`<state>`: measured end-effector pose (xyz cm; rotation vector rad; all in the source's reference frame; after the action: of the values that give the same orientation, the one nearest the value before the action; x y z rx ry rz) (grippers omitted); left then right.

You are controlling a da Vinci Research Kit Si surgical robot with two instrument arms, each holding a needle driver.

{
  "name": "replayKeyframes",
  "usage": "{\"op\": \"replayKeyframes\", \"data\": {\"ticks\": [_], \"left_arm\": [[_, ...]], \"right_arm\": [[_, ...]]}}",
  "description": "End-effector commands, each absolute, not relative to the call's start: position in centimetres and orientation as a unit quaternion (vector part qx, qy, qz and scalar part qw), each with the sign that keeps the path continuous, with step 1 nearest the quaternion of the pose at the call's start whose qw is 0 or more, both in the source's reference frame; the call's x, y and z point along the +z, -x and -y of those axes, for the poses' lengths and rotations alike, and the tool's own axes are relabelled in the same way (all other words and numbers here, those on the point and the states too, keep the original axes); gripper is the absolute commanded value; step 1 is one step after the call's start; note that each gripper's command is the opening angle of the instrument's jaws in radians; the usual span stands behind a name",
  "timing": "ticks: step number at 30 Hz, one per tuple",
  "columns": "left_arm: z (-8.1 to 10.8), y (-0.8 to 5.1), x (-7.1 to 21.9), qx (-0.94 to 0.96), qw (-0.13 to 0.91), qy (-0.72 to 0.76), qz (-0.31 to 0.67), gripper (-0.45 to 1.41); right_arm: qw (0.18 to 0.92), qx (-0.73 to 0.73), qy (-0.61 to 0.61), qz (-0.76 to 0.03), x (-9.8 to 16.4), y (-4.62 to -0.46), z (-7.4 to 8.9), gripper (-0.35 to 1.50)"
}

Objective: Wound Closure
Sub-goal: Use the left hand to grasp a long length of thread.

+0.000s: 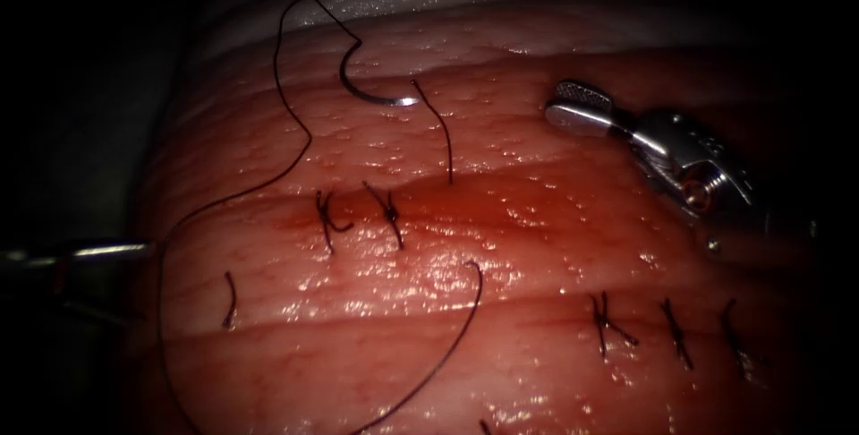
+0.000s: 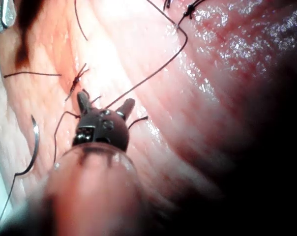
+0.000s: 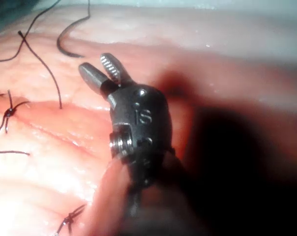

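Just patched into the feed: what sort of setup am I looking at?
Likely a bench suturing practice rig: a slab of tissue bearing tied stitches, a loose curved needle with thread lying on it, the open right tool empty, the left tool open.

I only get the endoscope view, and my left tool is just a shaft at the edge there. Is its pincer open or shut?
Observer: Open. In the left wrist view the left pincer has its jaws spread, holding nothing.
Operator: Any thread by it?
Observer: Yes, a thread runs across the tissue up to the gap between those jaws; whether it touches them I cannot tell.
Operator: And the right pincer?
Observer: The right wrist view shows the right pincer with jaws apart and empty. The needle lies free on the tissue, held by neither tool.
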<state>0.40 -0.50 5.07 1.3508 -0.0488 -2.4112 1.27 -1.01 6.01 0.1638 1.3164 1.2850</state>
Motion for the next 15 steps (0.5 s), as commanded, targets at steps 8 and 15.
{"op": "replayKeyframes", "data": {"ticks": [8, 15], "left_arm": [[0.52, -0.3, 5.37, -0.865, 0.223, -0.448, 0.009, 0.66], [0.5, -0.23, 5.49, -0.867, 0.225, -0.444, 0.007, 0.44]], "right_arm": [[0.599, 0.559, -0.078, -0.567, 6.08, -1.33, 1.08, -0.03], [0.599, 0.559, -0.078, -0.567, 6.09, -1.34, 1.08, -0.03]]}}
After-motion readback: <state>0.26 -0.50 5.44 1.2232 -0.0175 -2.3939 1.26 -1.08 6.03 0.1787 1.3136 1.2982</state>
